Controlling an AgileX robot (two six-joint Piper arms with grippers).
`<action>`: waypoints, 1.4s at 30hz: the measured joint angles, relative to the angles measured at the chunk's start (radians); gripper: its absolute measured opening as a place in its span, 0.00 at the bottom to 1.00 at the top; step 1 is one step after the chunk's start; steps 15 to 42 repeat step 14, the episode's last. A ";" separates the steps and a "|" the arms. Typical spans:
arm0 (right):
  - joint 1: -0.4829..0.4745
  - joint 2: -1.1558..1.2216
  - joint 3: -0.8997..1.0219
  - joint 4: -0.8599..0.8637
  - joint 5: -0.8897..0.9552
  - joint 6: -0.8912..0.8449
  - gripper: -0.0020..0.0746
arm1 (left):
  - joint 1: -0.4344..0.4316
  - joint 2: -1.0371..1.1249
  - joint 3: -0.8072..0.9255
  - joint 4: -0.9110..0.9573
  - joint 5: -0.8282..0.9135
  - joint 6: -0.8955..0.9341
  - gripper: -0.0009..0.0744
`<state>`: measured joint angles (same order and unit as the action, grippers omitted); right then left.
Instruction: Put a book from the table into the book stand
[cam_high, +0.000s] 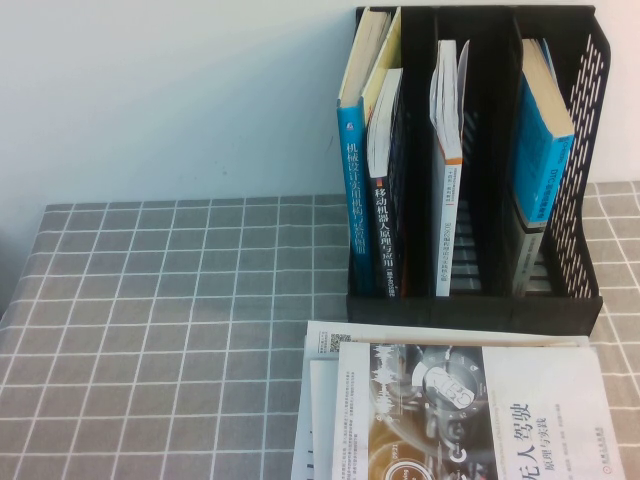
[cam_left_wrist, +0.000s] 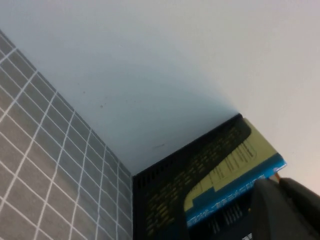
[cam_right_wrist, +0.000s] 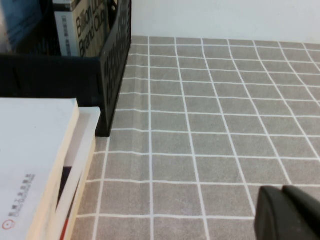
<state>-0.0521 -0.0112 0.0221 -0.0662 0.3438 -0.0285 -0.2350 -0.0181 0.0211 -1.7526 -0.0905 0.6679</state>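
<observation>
The black book stand (cam_high: 470, 306) stands at the back right of the table (cam_high: 150, 330) and holds several upright books. A stack of white books (cam_high: 450, 410) lies flat in front of it, the top one with a robot picture on its cover. Neither gripper shows in the high view. In the left wrist view my left gripper (cam_left_wrist: 278, 184) is shut and empty, close to the book stand (cam_left_wrist: 165, 190) and a blue and yellow book (cam_left_wrist: 235, 165). In the right wrist view my right gripper (cam_right_wrist: 282, 192) is shut and empty, low over the cloth (cam_right_wrist: 210, 130), off to the side of the stack (cam_right_wrist: 35, 150).
A white wall rises right behind the book stand. The grey grid cloth to the left of the stand and the stack carries nothing. The stand's perforated side wall (cam_right_wrist: 115, 55) faces my right gripper.
</observation>
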 joint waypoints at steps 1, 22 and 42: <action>0.000 0.000 0.000 0.000 0.000 0.000 0.02 | 0.000 0.000 0.000 0.001 -0.004 -0.036 0.01; 0.000 0.000 0.000 0.000 0.000 0.000 0.02 | 0.000 0.000 0.000 0.001 -0.064 -0.504 0.01; 0.000 0.000 0.000 0.000 0.000 0.000 0.02 | 0.000 0.000 0.000 0.001 -0.064 -0.504 0.01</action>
